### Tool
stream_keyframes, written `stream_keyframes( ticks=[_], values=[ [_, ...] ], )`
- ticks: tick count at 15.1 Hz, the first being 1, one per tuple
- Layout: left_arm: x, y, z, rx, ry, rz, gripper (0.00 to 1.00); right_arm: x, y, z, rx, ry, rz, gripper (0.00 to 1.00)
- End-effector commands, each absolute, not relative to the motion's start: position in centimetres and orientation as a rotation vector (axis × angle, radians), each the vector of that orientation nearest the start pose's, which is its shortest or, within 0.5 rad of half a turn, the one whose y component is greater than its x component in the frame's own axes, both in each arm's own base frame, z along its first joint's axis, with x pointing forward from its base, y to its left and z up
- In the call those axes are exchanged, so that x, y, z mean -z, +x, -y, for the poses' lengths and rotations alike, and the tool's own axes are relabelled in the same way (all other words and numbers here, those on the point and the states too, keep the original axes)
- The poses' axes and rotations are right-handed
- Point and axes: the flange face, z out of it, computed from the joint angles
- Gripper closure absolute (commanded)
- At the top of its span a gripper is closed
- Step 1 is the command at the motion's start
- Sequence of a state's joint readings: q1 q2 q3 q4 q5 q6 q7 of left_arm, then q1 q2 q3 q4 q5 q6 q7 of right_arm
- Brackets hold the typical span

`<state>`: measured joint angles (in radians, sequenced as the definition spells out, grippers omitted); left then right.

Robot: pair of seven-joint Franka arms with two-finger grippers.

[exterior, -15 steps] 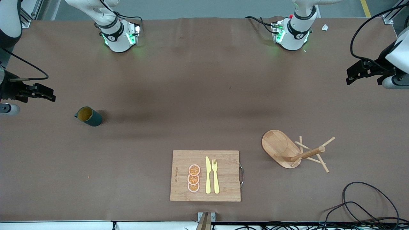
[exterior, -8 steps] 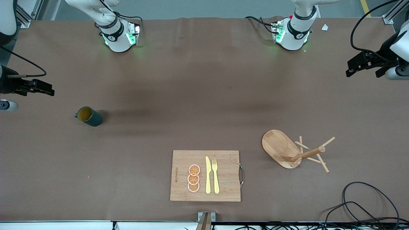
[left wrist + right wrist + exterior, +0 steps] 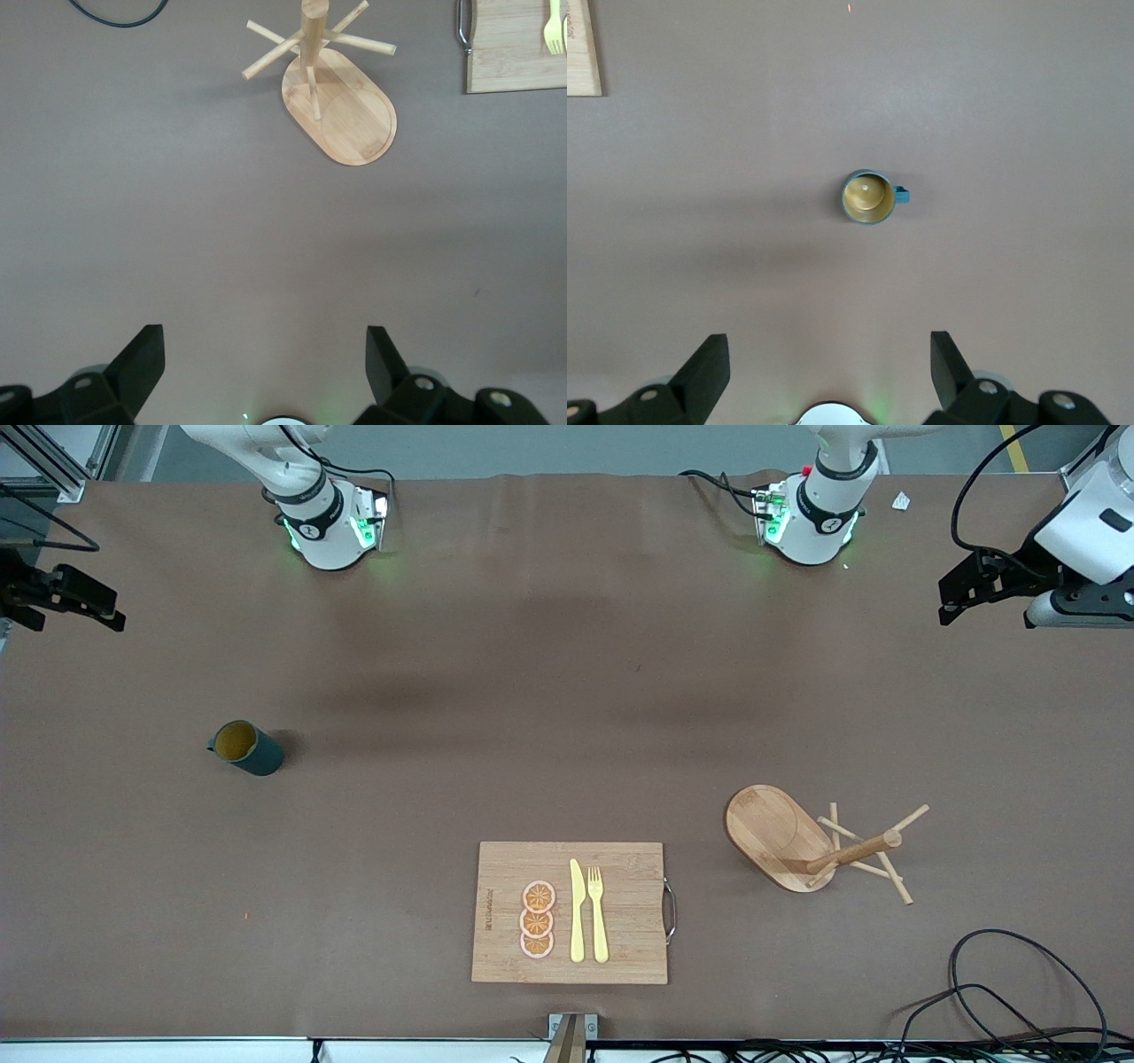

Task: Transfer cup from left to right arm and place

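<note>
While both grippers hang empty—fingers wide—the cup [image 3: 245, 747] stands apparently upright.

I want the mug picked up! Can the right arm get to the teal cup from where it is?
Probably yes. The cup stands upright and alone on bare table at the right arm's end, nothing beside it. The right gripper hangs open, up in the air near that table end, with a free way down.

teal cup [image 3: 247, 747] (mustard inside), brown table [image 3: 567, 691]
</note>
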<state>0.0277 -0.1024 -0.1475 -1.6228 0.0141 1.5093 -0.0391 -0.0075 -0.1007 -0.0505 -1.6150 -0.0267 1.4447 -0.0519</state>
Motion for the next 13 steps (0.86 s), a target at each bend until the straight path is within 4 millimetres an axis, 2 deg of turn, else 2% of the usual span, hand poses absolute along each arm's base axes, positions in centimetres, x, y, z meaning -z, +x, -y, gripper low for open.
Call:
stream_keyframes(
  ticks=[1,4,7,13],
  values=[
    [-65.1,51.4,6.0,0.008,-3.091,-0.148,0.00,-65.2,49.6,3.5,-0.079,-3.159,-0.037,0.00],
    [-65.4,51.4,5.7,0.004,-3.105,-0.138,0.00,-65.1,49.7,4.8,-0.078,-3.145,-0.064,0.00],
    [-65.5,51.2,5.7,-0.008,-3.105,-0.135,0.00,-66.1,50.1,4.9,-0.056,-3.144,-0.045,0.00],
    [-65.7,51.0,5.6,-0.037,-3.106,-0.132,0.00,-66.3,51.4,5.0,-0.048,-3.141,-0.046,0.00]
  ],
)
